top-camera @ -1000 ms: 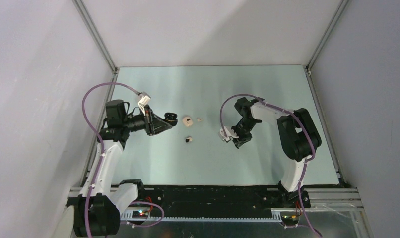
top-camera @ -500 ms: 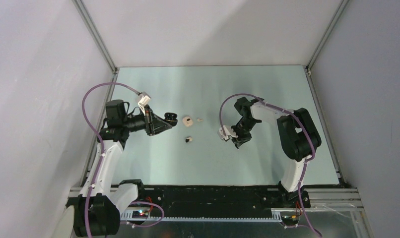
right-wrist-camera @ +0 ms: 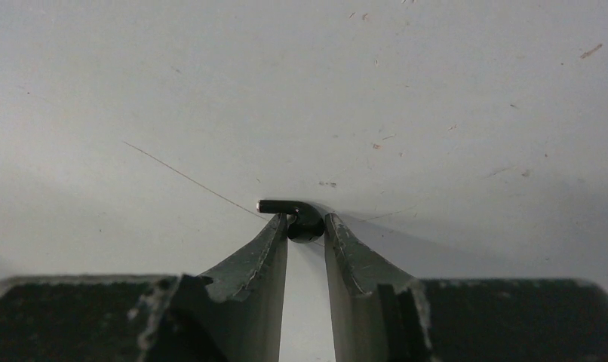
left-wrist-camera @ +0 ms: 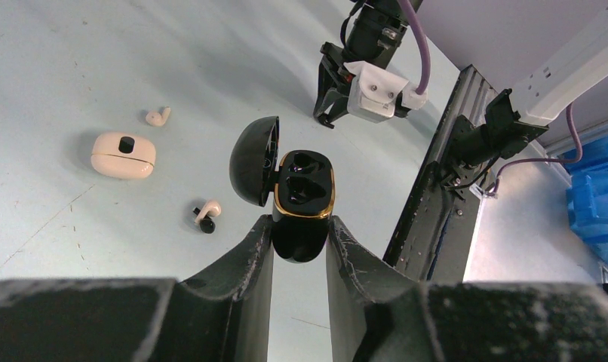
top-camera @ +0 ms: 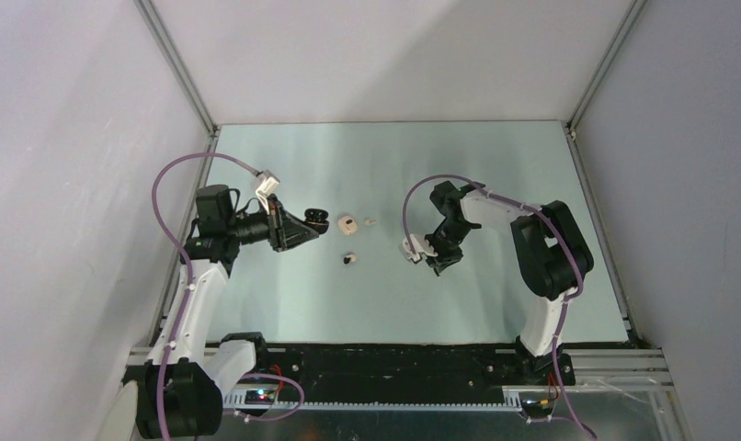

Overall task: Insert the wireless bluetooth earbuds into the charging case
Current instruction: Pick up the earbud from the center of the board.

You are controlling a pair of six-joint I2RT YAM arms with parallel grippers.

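In the top view, the left gripper (top-camera: 304, 228) is seen at the left centre of the frame, closed on a black case (top-camera: 315, 216) above the table (top-camera: 495, 165). Just right of it, a beige case (top-camera: 347, 223) lies shut on the table, with one pale earbud (top-camera: 370, 221) beside it and a dark-tipped earbud (top-camera: 348, 259) below it in the frame. The right gripper (top-camera: 438, 265) is lowered to the table right of centre, well apart from these. What it holds cannot be made out here.

In the left wrist view, the black case (left-wrist-camera: 305, 188) is shown clamped by its base between the two fingers, lid swung open to the left. Its two gold-rimmed wells appear empty. The beige case (left-wrist-camera: 124, 154) and both pale earbuds (left-wrist-camera: 158, 116) (left-wrist-camera: 206, 216) are seen at the left of the frame, none of them touched.

In the right wrist view, the right gripper (right-wrist-camera: 306, 222) is closed on a small black earbud (right-wrist-camera: 286, 205), pinched by its body at the fingertips with the stem pointing left. Whether it rests on the table or is just clear of it cannot be told.

The task is judged to be at an early stage: one earbud is grasped and the open case is presented, but nothing is seated yet. The carry across, the insertion, and the remaining earbuds are left to do.
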